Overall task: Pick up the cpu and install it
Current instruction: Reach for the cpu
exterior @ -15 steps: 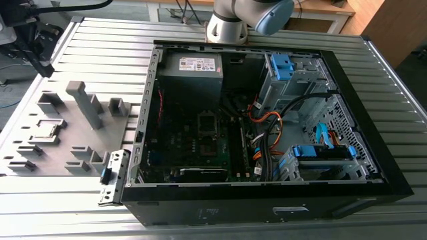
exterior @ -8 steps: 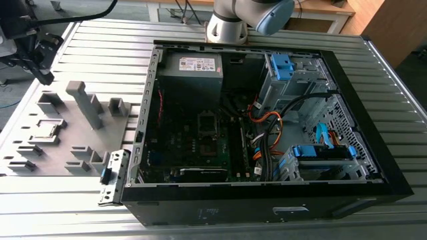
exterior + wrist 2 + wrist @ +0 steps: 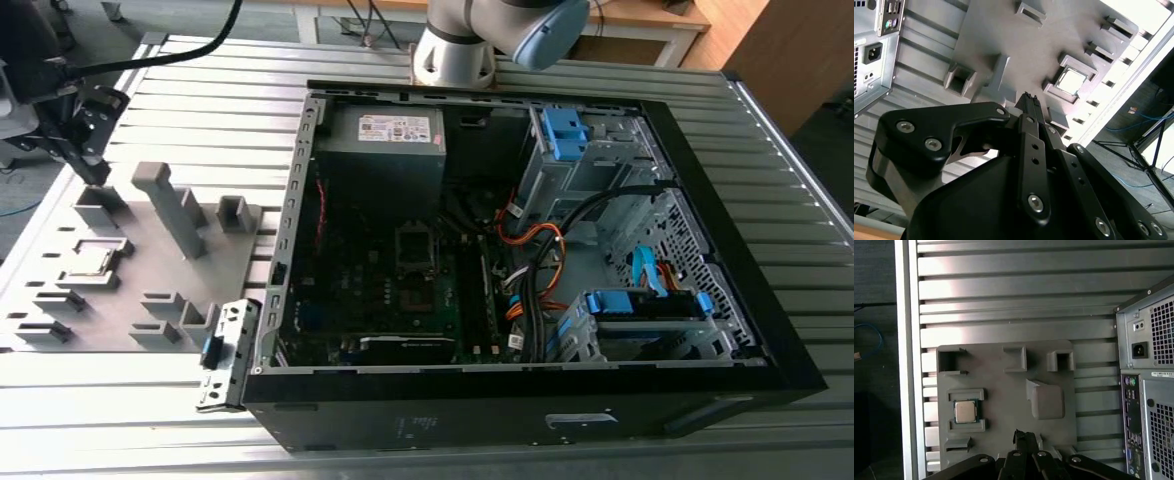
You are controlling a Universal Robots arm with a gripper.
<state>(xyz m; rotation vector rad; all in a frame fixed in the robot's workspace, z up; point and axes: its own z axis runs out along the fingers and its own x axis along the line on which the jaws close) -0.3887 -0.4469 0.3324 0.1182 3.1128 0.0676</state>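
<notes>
The cpu [image 3: 91, 262] is a small silver square chip lying flat in a square holder on the grey fixture plate [image 3: 134, 300], at the exterior view's left. It also shows in both wrist views as the cpu [image 3: 1070, 82] [image 3: 966, 411] in its raised frame. My gripper [image 3: 88, 168] hangs above the plate's far end, away from the cpu and holding nothing. In both wrist views the gripper [image 3: 1029, 98] [image 3: 1024, 435] has its black fingers pressed together at the tips. It is shut and off to one side of the chip.
An open computer case [image 3: 534, 250] lies on the slatted metal table [image 3: 400, 440] beside the plate, with the motherboard socket [image 3: 416, 245] and power supply [image 3: 387, 140] exposed. Tall grey fixture blocks [image 3: 174, 205] stand on the plate. The case's rear panel [image 3: 1149, 390] is close to the plate.
</notes>
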